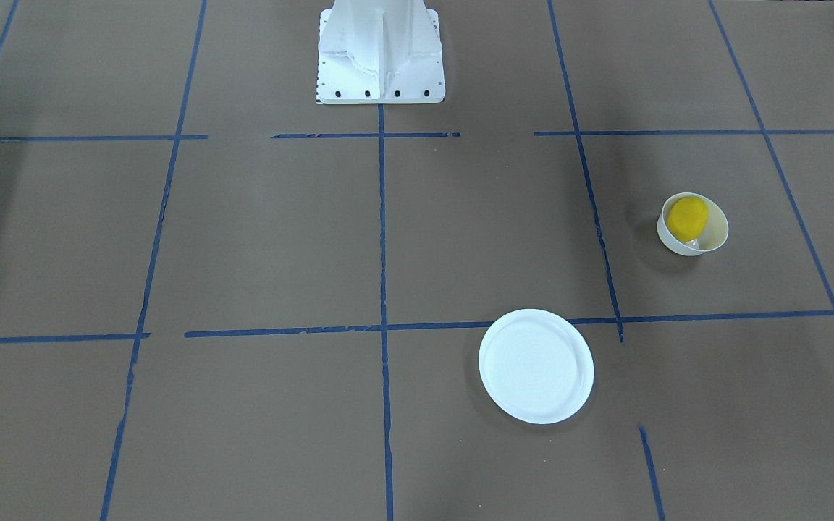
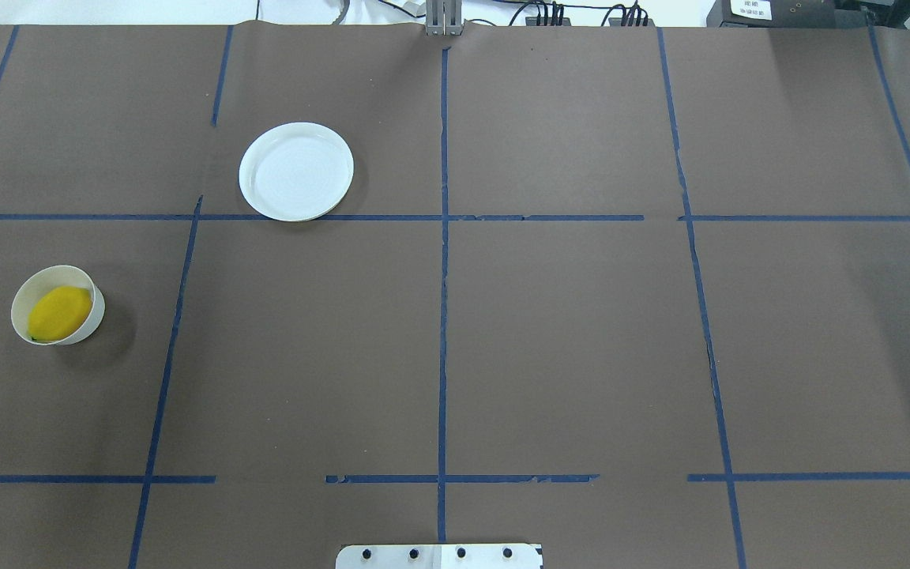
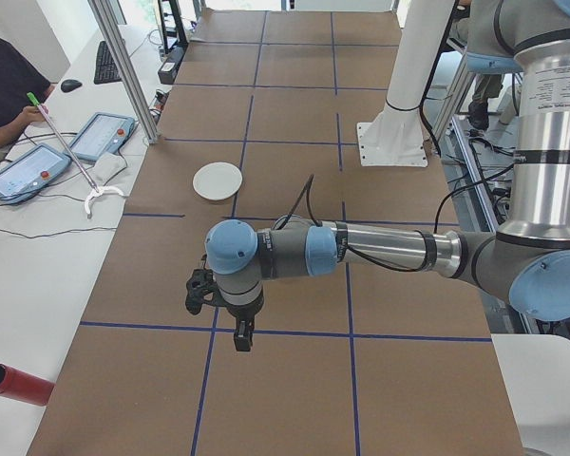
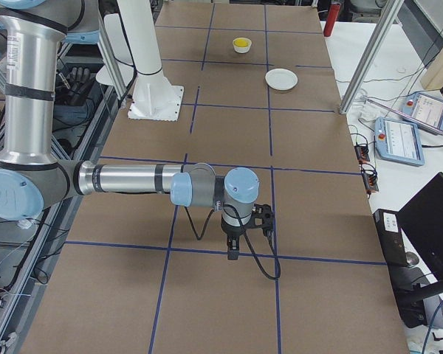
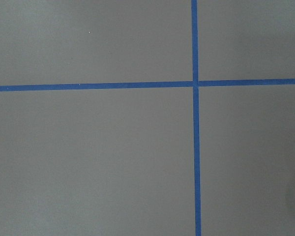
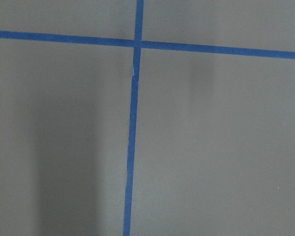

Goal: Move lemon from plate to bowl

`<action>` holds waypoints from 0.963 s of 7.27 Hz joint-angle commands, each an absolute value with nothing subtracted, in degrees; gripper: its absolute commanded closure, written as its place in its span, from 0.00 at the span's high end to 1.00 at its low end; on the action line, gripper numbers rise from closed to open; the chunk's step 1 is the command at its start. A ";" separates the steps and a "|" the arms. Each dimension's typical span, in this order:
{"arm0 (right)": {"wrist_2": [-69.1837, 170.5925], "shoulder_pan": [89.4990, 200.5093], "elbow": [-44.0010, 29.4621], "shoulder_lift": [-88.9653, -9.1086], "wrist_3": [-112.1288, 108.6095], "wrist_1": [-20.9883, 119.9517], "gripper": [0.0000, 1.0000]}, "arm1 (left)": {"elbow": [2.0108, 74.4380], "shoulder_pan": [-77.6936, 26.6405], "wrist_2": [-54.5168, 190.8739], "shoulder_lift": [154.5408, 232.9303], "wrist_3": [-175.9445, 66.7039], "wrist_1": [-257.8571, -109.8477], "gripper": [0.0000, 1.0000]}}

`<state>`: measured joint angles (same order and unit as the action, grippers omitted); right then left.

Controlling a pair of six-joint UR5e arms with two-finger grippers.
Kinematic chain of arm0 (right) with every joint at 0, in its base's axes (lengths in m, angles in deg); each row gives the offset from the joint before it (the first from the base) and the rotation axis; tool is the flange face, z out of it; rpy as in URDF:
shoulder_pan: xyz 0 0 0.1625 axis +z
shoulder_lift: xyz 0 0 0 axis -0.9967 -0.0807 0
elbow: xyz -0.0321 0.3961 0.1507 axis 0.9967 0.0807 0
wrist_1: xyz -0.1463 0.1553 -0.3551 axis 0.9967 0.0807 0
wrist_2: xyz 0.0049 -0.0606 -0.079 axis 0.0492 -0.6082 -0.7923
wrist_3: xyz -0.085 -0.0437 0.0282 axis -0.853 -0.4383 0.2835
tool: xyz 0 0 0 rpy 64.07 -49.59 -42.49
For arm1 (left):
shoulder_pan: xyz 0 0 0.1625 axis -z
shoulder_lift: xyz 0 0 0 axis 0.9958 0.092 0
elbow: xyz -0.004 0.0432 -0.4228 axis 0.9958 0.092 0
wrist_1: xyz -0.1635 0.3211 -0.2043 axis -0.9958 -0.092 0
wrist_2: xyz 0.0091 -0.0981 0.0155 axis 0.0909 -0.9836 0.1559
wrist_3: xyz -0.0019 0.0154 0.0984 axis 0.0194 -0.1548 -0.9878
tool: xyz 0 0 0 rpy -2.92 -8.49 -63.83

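The yellow lemon [image 1: 687, 217] lies inside the small white bowl [image 1: 715, 233], which stands upright on the brown table. In the overhead view the lemon [image 2: 60, 312] and bowl [image 2: 96, 316] are at the far left. The flat white plate [image 1: 536, 365] holds nothing; it also shows in the overhead view [image 2: 295, 170]. My left gripper [image 3: 242, 337] shows only in the exterior left view, pointing down above the table; I cannot tell if it is open or shut. My right gripper [image 4: 232, 254] shows only in the exterior right view; I cannot tell its state. Both wrist views show only table and tape.
Blue tape lines [image 2: 442, 316] cross the brown table. The white robot pedestal [image 1: 379, 51] stands at the table's robot side. A person [image 3: 5, 90], control tablets [image 3: 28, 171] and a red cylinder [image 3: 9, 383] are on the side bench.
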<state>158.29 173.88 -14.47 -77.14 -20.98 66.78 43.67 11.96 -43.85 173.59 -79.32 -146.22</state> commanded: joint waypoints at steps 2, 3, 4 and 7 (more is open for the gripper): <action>158.29 173.88 -14.47 -77.14 -20.99 66.78 1.00 | 43.58 11.96 -43.71 173.97 -79.28 -146.06 1.00; 158.29 173.88 -14.47 -77.14 -20.99 66.78 1.00 | 43.67 11.96 -43.71 174.23 -79.28 -146.06 1.00; 158.29 173.88 -14.47 -77.14 -20.99 66.78 1.00 | 43.76 11.96 -43.71 174.32 -79.28 -145.97 1.00; 158.29 173.88 -14.47 -77.14 -20.99 66.78 1.00 | 45.95 11.96 -43.71 174.31 -79.46 -144.49 1.00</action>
<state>158.29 173.88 -14.47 -77.14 -20.99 66.78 45.04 11.96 -43.71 174.22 -79.38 -145.57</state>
